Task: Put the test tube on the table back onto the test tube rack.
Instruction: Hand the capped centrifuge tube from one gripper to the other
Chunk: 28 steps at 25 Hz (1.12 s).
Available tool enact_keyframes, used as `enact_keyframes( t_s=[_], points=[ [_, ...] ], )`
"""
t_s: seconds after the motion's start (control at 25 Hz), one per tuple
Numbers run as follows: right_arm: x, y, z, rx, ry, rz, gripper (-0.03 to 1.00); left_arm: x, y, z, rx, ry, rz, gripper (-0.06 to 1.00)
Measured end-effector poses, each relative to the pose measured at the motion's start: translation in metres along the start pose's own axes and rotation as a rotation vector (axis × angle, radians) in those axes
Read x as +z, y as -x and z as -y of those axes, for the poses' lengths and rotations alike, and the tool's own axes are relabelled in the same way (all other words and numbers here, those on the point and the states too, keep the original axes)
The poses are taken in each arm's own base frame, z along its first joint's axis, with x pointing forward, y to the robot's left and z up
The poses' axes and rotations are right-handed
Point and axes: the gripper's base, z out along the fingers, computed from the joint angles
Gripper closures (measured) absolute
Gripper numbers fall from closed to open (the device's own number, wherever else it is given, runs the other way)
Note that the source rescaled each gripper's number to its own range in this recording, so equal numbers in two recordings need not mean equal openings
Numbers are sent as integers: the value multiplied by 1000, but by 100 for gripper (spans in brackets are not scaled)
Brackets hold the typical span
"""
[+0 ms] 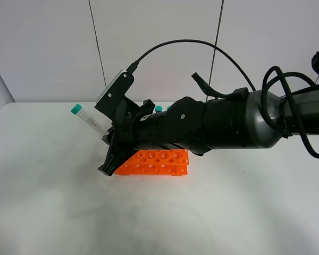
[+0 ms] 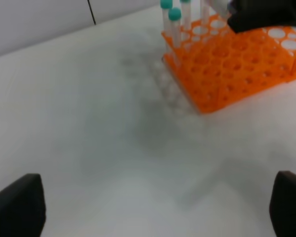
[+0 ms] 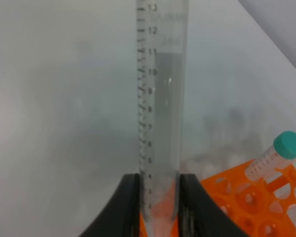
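The right end effector (image 1: 107, 139) is clamped on the lower cone of the test tube (image 1: 88, 120), holding it tilted clear of the table (image 1: 53, 207), its teal cap toward the far left corner. The tube's tip is at the left end of the orange test tube rack (image 1: 160, 162), which holds other capped tubes (image 2: 175, 24). The left end effector (image 2: 153, 202) has its fingers (image 2: 17, 207) spread wide over bare table.

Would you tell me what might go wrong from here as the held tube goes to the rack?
1. The right gripper pinches the tilted test tube low, near its conical tip; it may pivot or slip between the jaws.
2. Little of the tip seems free past the jaws, so they may strike the test tube rack before the tube seats.
3. The capped tubes standing in the rack sit near the right arm and might be knocked.
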Motion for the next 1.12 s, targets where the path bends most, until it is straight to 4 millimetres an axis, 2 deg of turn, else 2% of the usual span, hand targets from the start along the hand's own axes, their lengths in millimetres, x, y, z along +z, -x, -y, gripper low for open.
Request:
enact_keyframes(
  t_s=[0.12,0.28,0.48,0.64,0.96,1.12],
  points=[
    [0,0,0,0,0,0,96,6,9,1,-9,-19,28,-5],
    [0,0,0,1,0,0,96,27,31,0,-6,-43,11,-5],
    [0,0,0,0,0,0,96,58,63,-6,8,-22,50,-5],
    [0,0,0,0,0,0,96,89,79,-9,-30,-25,44,-5],
    [0,0,0,-2,0,0,96,152,82,-13,-72,-13,-35,-5],
    [0,0,0,-12,0,1,96,173,83,-15,-126,-7,-37,-5]
  ],
)
